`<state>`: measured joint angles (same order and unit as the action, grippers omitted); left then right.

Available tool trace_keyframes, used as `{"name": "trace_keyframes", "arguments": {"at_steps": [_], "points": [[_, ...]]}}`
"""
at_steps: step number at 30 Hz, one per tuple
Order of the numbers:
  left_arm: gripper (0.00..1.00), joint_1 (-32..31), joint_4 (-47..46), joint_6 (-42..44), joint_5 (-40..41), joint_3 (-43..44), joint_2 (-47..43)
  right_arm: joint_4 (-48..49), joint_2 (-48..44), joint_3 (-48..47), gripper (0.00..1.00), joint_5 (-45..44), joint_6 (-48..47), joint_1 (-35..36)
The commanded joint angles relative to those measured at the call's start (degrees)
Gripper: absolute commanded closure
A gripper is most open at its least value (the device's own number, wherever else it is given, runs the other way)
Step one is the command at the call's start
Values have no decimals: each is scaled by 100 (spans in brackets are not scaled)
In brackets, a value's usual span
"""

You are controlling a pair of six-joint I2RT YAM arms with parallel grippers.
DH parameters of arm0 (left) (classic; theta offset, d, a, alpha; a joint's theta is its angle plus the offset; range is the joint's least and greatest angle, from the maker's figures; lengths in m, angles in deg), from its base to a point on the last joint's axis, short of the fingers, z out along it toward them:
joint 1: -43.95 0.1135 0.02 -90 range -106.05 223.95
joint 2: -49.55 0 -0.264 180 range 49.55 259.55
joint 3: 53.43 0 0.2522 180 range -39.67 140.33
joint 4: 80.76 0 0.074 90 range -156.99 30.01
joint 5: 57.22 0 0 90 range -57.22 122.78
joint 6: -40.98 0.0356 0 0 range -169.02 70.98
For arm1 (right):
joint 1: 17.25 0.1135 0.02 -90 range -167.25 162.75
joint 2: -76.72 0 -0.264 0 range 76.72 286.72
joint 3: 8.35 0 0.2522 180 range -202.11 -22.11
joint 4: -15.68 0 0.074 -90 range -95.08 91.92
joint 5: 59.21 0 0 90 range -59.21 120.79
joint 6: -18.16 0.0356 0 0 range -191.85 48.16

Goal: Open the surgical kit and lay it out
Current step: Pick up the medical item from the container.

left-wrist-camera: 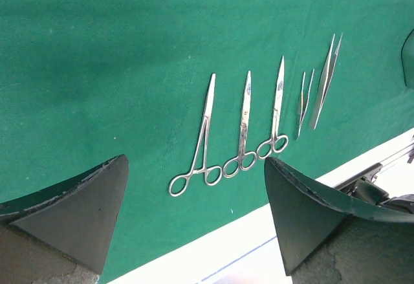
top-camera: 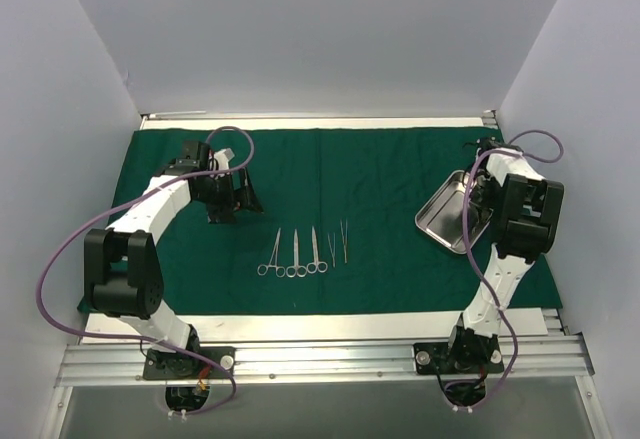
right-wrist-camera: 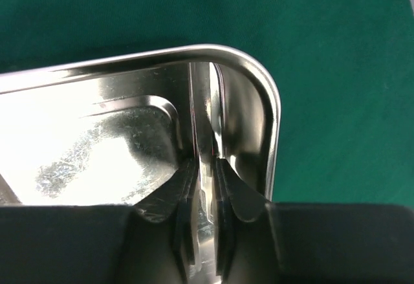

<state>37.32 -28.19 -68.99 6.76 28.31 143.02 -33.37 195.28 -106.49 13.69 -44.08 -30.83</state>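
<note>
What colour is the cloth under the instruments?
The cloth is plain dark green; the top external view shows it best.

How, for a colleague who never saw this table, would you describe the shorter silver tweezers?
On the dark green cloth drape, find the row of five thin silver instruments toward its near edge. The short silver tweezers lie fourth from the left, between three ring-handled instruments and longer tweezers; they have no rings and are the shortest piece.
</note>
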Motion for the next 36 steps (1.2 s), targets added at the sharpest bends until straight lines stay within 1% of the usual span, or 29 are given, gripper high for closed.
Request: {"name": "trace_keyframes", "arguments": {"at_steps": [1,3,4,11,12,13,15,17,18,20,25,27,29,30,32,33,34,35,36], "points": [[5,31,-66,-25,-140,224,-66,162,158,334,92,610,97,-48],[5,39,-66,-51,-158,224,-92,163,106,265,99,769,71,-39],[5,39,-66,-69,-184,233,-92,154,80,212,100,918,71,-30],[0,39,-110,-384,-351,356,-136,-373,-517,-491,100,1340,123,294],[1,39,-136,-420,-395,356,-145,-400,-579,-518,100,1393,106,321],[7,39,-163,-499,-482,364,-145,-426,-632,-536,100,1446,88,330],[13,39,-207,-569,-588,399,-136,-382,-799,-457,100,1648,27,339],[16,39,-224,-657,-807,443,-145,-295,-957,-334,100,1649,-87,348],[18,39,-242,-701,-895,478,-188,-242,-1019,-281,100,1858,-105,356],[22,13,-355,-780,-1149,488,-294,-101,-1211,-159,100,1982,-114,356],[30,-136,-453,-895,-1344,487,-742,-83,-1502,-88,100,2394,-140,444],[30,-355,-462,-904,-1248,540,-952,-101,-1757,-79,100,2536,-97,593],[29,-584,-462,-878,-1055,619,-1093,-136,-2012,-114,100,2799,-35,926],[27,-854,-470,-860,-828,663,-1225,-154,-2073,-210,100,2896,26,1076],[24,-1172,-471,-772,-476,838,-1331,-259,-2240,-333,100,3125,114,1549],[23,-1495,-479,-737,-100,883,-1436,-259,-2285,-386,100,3212,176,1691],[22,-1655,-558,-676,69,918,-1480,-242,-2355,-465,100,3309,281,1945],[20,-1805,-602,-649,245,979,-1533,-250,-2373,-526,100,3510,334,2060],[19,-2093,-646,-623,429,1023,-1525,-268,-2373,-597,100,3599,361,2157]]}}
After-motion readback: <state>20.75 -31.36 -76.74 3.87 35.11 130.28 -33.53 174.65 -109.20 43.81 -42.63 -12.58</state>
